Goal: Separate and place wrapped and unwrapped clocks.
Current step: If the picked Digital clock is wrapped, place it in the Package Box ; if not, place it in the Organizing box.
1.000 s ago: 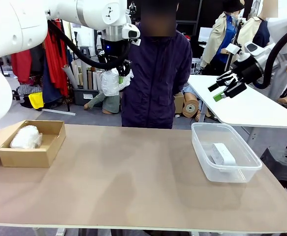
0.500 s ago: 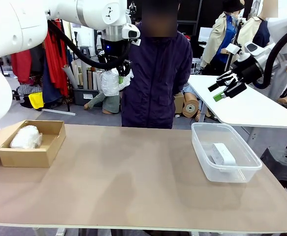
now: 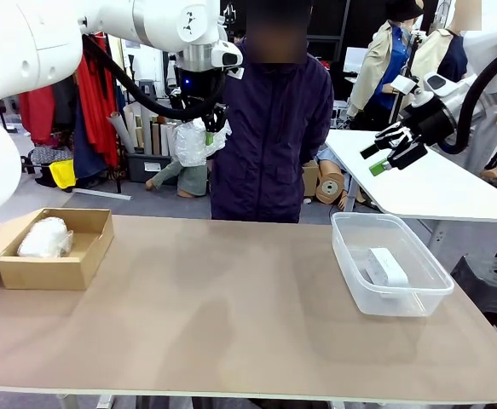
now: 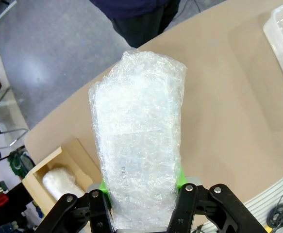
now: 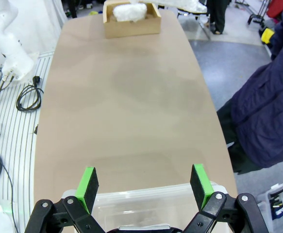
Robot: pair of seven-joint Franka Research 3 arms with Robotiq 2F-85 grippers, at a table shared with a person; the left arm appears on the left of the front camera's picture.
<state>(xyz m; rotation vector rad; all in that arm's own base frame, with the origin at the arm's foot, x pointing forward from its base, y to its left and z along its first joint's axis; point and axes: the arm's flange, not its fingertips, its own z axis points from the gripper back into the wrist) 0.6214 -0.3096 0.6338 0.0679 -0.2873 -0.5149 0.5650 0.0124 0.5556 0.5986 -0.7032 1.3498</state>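
High above the bench (image 3: pixel 231 298), the left hand (image 4: pixel 143 194) clamps a wrapped clock (image 4: pixel 139 145), an oblong bundle of crinkled, translucent white bubble wrap. The right hand (image 3: pixel 384 152) hangs with jaws spread, holding nothing. A second bundle (image 3: pixel 45 238) lies in the cardboard box (image 3: pixel 60 271); the bare white clock (image 3: pixel 386 266) rests in the clear tub (image 3: pixel 393 298).

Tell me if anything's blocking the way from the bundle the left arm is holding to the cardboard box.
Nothing visible does. The left gripper holds the bubble-wrap bundle high above the table, and the cardboard box is open-topped, with one bundle already filling its left part.
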